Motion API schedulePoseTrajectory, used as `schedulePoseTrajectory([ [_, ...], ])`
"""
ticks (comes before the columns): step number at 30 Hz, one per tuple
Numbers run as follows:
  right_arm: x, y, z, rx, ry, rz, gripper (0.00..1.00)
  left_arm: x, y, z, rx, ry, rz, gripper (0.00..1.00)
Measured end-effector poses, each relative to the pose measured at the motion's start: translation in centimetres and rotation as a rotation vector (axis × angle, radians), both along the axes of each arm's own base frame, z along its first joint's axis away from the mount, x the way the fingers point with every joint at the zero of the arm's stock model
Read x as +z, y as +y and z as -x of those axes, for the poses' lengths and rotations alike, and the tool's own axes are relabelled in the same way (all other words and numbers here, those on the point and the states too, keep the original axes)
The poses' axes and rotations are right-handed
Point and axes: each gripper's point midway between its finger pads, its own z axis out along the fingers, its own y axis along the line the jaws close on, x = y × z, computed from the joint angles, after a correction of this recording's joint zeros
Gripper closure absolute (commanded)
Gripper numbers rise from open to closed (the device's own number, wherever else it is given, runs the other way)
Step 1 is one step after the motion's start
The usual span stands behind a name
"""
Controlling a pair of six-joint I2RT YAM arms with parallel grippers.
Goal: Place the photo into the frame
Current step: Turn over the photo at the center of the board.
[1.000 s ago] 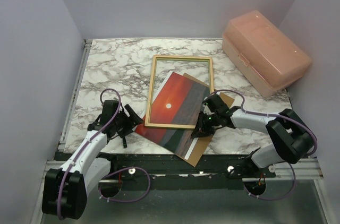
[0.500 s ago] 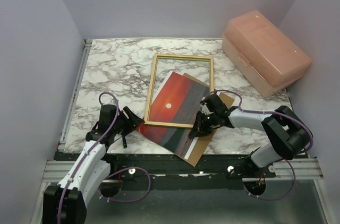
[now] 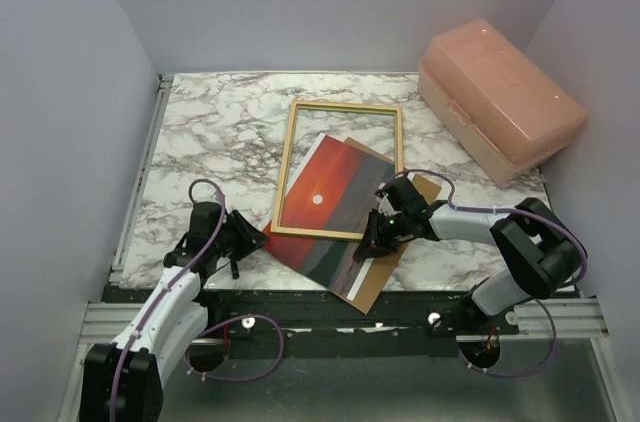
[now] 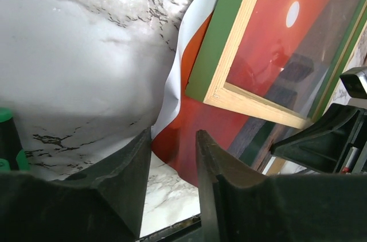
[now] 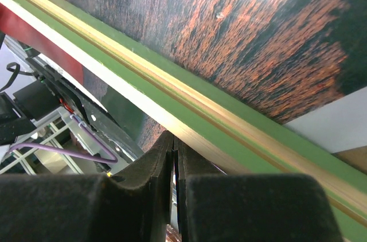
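The left arm has shifted a little since a second ago, while the left pincer has stayed by the print's near corner. The right pincer has crept a touch leftward along the frame's near rail. The frame and the photo have not budged.

One container here: a pink lidded box, well beyond the right pincer at the far right of the marble table. Its lid is down and I cannot see inside.

On the left wrist view, the left pincer has its fingers parted, and the photo shows its white-edged corner right in the gap ahead of them. Whether they touch it, I cannot tell. The frame, green and pale wood, lies on top of the print just past that corner.

On the right wrist view, the right pincer has its fingers pressed together to a thin slit, with nothing visible between them. The frame's rail runs just beyond the tips, with the photo beyond it. A brown backing board pokes out beneath the print, on the near side of that pincer.
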Motion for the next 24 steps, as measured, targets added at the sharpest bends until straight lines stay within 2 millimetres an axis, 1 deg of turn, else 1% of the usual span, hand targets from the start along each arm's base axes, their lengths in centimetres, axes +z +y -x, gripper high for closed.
schedulePoseTrajectory([
  [3, 0.0, 0.0, 0.0, 0.000, -0.001, 0.000, 0.87, -0.1, 0.1, 0.1, 0.003, 0.002, -0.002, 0.73],
  [11, 0.1, 0.1, 0.0, 0.003, -0.003, -0.001, 0.86, 0.2, 0.2, 0.3, 0.012, -0.012, -0.004, 0.99],
  [16, 0.2, 0.2, -0.1, 0.004, -0.004, 0.000, 0.82, 0.1, 0.3, 0.4, 0.015, -0.009, -0.010, 1.00],
  [18, 0.3, 0.2, -0.2, 0.002, -0.005, 0.003, 0.66, 0.1, 0.4, 0.4, 0.013, -0.010, -0.012, 1.00],
  [20, 0.5, 0.3, -0.3, 0.000, -0.006, 0.002, 0.55, 0.3, 0.4, 0.5, 0.009, -0.013, -0.016, 1.00],
  [22, 0.9, 0.7, -0.7, 0.001, -0.018, -0.007, 0.46, 0.8, 0.5, 0.7, 0.001, -0.020, -0.022, 1.00],
  [24, 1.3, 1.0, -1.1, -0.003, -0.030, -0.012, 0.40, 1.8, 0.4, 0.8, -0.005, -0.034, -0.024, 1.00],
])
